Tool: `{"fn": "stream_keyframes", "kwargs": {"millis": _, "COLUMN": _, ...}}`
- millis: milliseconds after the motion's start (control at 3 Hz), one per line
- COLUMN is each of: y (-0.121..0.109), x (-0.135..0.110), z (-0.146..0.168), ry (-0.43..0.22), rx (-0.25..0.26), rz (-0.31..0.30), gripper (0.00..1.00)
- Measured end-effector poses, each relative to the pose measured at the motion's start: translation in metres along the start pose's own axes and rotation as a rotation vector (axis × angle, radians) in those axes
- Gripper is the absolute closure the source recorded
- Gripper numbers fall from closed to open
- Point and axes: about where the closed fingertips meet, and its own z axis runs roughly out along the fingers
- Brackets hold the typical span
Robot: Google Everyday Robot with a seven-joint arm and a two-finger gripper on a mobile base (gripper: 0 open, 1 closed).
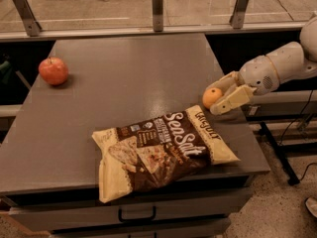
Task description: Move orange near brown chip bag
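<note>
The orange (212,96) is a small round fruit between the open fingers of my gripper (221,96) at the right edge of the table. The gripper is letting it go, with the white arm reaching in from the right. The brown chip bag (158,151) lies flat at the front middle of the table, with white "Sea Salt" lettering; its upper right corner is just below and left of the orange. The orange rests on the table top near that corner.
A larger red-orange apple (53,71) sits at the far left of the grey table (129,78). A glass barrier with metal posts (157,9) runs along the back edge. A drawer with a handle (136,214) is below the front edge.
</note>
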Motion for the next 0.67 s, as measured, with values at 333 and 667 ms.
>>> {"fn": "stream_keyframes", "kwargs": {"millis": 333, "y": 0.001, "x": 0.0, "z": 0.005, "ry": -0.002, "rx": -0.01, "rz": -0.004, "gripper": 0.0}}
{"fn": "stream_keyframes", "kwargs": {"millis": 667, "y": -0.008, "x": -0.011, "z": -0.003, "ry": -0.007, "rx": 0.024, "rz": -0.035, "gripper": 0.0}}
